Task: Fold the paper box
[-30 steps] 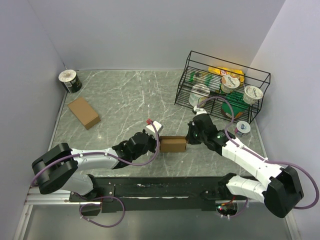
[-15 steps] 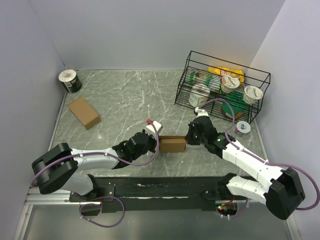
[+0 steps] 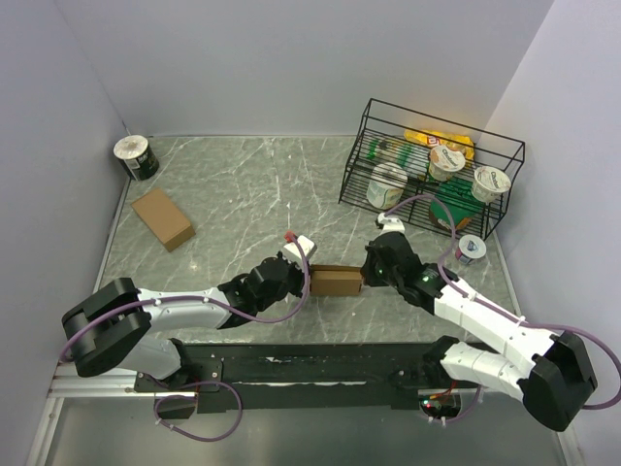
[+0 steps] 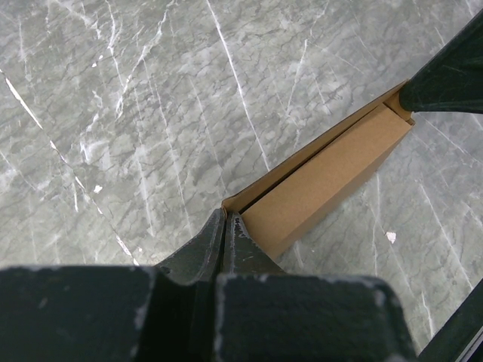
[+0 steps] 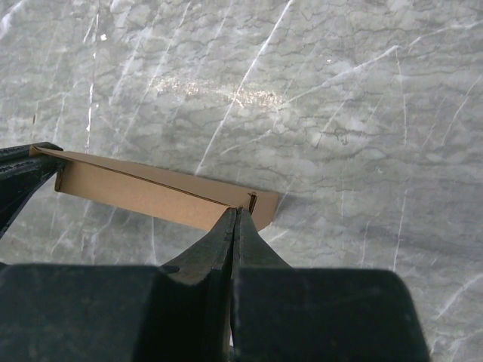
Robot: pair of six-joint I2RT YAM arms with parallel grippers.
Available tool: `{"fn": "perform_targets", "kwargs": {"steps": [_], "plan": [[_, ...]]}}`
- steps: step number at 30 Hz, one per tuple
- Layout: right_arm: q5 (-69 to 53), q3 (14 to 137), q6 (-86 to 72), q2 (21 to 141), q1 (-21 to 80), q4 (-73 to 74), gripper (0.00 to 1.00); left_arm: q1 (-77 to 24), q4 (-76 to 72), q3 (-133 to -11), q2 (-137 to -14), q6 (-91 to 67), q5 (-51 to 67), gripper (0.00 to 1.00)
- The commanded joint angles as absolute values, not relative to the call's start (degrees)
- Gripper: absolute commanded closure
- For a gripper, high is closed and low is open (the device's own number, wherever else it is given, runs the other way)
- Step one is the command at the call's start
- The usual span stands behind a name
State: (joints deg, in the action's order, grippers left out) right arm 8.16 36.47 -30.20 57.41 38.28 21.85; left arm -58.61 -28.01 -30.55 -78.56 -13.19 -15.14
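The paper box (image 3: 336, 281) is a small flat brown cardboard box held up above the marble table between my two grippers. My left gripper (image 3: 307, 280) is shut, its tips touching the box's left end. In the left wrist view the shut tips (image 4: 225, 219) meet at the corner of the box (image 4: 324, 181), where a thin side flap stands slightly off the body. My right gripper (image 3: 366, 275) is shut too, tips against the right end. Seen from the right wrist, its tips (image 5: 235, 215) rest on the box (image 5: 143, 194) beside a small upright tab.
A second brown cardboard box (image 3: 163, 217) lies at the left. A dark can (image 3: 136, 157) stands in the far left corner. A black wire basket (image 3: 427, 175) with cups and packets sits at the far right, and one cup (image 3: 470, 249) stands on the table near it.
My right arm has swung its wrist slightly right and nearer, staying against the box's right end. The box and the left arm have held still.
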Motion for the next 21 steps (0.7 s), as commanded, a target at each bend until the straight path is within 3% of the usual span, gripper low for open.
{"fn": "perform_targets", "kwargs": {"steps": [1,21], "plan": [[9.4,35.2,-31.2,58.1,41.2,24.2,1.00,-59.5,-30.2,-31.3,-77.4,-13.6,-13.0,0.99],[17.8,37.2,-35.3,65.4,50.7,33.4,1.00,-59.6,-30.5,-31.2,-77.0,-13.2,-13.1,0.99]]}}
